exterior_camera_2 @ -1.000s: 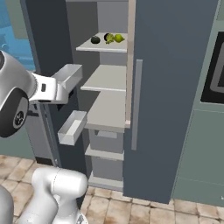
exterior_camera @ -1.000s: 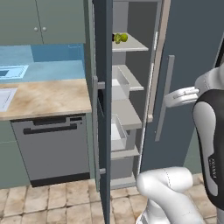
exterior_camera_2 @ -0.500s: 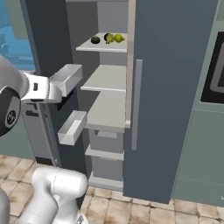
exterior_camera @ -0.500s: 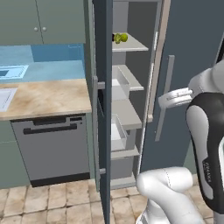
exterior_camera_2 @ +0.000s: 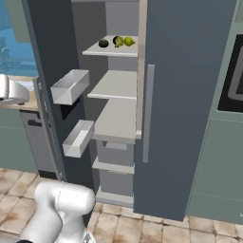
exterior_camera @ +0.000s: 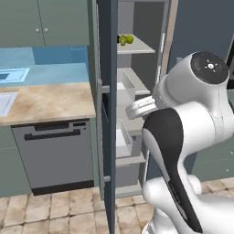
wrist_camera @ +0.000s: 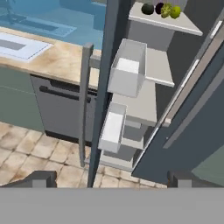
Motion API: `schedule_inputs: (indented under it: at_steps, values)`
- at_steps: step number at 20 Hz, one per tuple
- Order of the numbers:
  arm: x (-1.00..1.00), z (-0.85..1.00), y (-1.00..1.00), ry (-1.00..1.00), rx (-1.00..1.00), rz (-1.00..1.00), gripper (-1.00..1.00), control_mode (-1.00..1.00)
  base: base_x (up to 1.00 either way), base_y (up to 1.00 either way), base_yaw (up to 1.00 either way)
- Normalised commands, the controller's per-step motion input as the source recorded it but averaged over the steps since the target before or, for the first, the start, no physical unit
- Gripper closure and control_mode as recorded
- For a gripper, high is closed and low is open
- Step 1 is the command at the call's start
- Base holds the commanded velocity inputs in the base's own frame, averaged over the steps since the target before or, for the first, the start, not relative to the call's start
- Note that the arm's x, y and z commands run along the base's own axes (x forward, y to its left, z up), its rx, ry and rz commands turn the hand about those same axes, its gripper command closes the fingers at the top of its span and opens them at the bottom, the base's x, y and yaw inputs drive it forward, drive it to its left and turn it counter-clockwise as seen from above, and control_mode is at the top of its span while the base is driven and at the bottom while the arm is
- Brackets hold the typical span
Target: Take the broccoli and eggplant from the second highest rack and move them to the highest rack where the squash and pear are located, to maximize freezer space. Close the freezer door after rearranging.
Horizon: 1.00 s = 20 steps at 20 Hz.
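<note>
The highest rack (exterior_camera_2: 111, 50) holds a dark squash (exterior_camera_2: 103, 43), a dark eggplant (exterior_camera_2: 115, 39), a green broccoli (exterior_camera_2: 119, 43) and a yellow-green pear (exterior_camera_2: 128, 41). The same four show at the top of the hand view, with the broccoli (wrist_camera: 166, 11) between eggplant and pear. The second highest rack (exterior_camera_2: 116, 85) is bare. The freezer door (exterior_camera: 108, 114) stands open, seen edge-on. My gripper (wrist_camera: 111, 179) is open and holds nothing. It sits well back from the freezer, facing the door's edge (wrist_camera: 105, 100).
Two pale bins (exterior_camera_2: 70, 86) (exterior_camera_2: 78, 137) hang on the door's inner side, and a long handle (wrist_camera: 85, 105) runs down its outer side. A dishwasher (exterior_camera: 55, 155) under a stone counter (exterior_camera: 45, 98) lies left of the door. The shut right-hand door (exterior_camera_2: 185, 95) has its own handle.
The arm has swung back and to the left, away from the racks, and now looms large in the left base view. The produce and the door have not moved.
</note>
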Motion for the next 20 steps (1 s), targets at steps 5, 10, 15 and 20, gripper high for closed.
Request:
schedule_inputs:
  at_steps: [5,10,15,20]
  values:
    - [0.3,0.0,0.79,0.01,-0.11,0.06,-1.0,-1.0,0.0,0.0,0.0]
    - [0.37,-0.1,0.87,0.01,-0.11,0.06,1.0,-1.0,0.0,0.0,0.0]
    - [0.63,-0.05,0.38,0.04,-0.02,0.0,1.0,-1.0,0.0,0.0,0.0]
    - [0.67,-0.08,0.14,-0.07,-0.01,0.02,1.0,-1.0,0.0,0.0,0.0]
